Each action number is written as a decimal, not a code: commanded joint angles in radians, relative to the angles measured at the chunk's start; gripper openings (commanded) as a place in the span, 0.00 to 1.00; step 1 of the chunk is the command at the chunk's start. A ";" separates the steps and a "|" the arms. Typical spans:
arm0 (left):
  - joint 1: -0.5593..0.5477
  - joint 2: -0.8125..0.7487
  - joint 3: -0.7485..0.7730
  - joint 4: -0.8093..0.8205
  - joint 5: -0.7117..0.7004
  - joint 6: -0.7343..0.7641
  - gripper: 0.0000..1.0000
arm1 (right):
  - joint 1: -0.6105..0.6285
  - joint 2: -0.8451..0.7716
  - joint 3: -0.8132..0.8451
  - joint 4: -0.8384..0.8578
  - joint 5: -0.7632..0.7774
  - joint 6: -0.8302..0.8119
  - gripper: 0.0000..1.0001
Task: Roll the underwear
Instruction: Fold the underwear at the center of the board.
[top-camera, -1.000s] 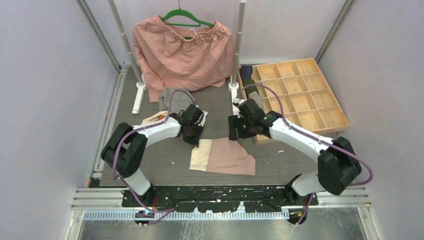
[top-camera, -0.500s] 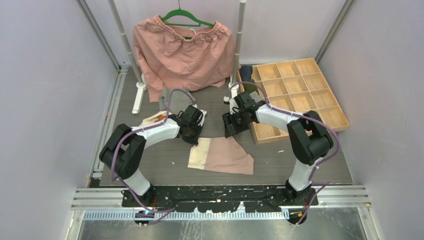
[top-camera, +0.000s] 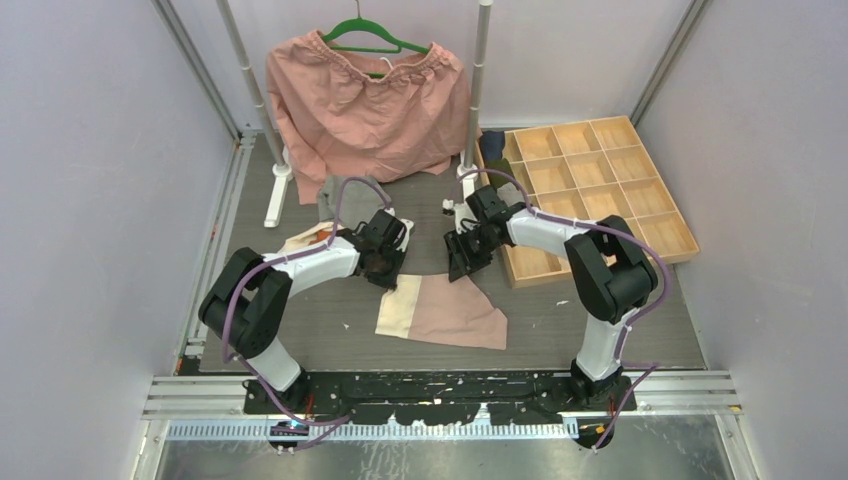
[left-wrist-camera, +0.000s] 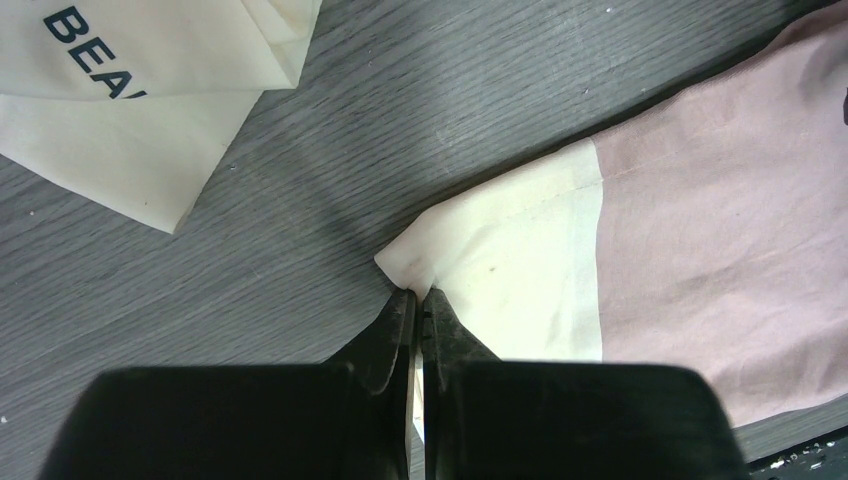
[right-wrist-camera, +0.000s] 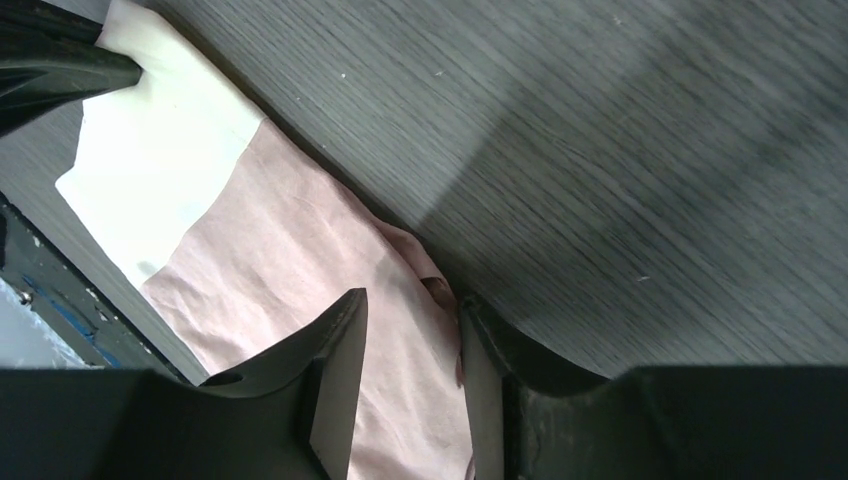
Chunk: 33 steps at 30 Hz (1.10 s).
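Note:
One dusty pink underwear (top-camera: 455, 312) with a cream band (left-wrist-camera: 510, 270) lies flat on the dark table. My left gripper (left-wrist-camera: 420, 292) is shut on the cream band's far corner, and from above it (top-camera: 385, 268) sits at the cloth's far left. My right gripper (right-wrist-camera: 412, 300) straddles the pink cloth's far right corner (right-wrist-camera: 425, 270), jaws apart with cloth between them. From above, the right gripper (top-camera: 462, 262) is at the far right edge. More underwear lies behind the left arm: a grey piece (top-camera: 340, 195) and a cream printed piece (left-wrist-camera: 130, 100).
A wooden compartment tray (top-camera: 600, 190) stands at the right, with dark cloth rolls (top-camera: 497, 160) at its far left corner. A large salmon garment (top-camera: 365, 105) hangs on a green hanger between two white rack posts (top-camera: 470, 110) at the back.
The right arm folded inward and its gripper came left onto the pink underwear's far right corner, jaws narrowing. The left gripper kept its hold and barely moved.

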 joint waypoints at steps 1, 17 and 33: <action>0.002 -0.010 0.000 0.026 0.008 0.012 0.01 | 0.008 0.019 0.025 -0.025 -0.015 -0.016 0.43; 0.008 -0.064 -0.031 0.120 -0.032 0.009 0.01 | 0.147 -0.130 -0.046 0.077 0.344 0.023 0.01; 0.023 -0.300 -0.241 0.371 0.073 0.023 0.01 | 0.330 -0.377 -0.262 0.246 0.680 -0.237 0.01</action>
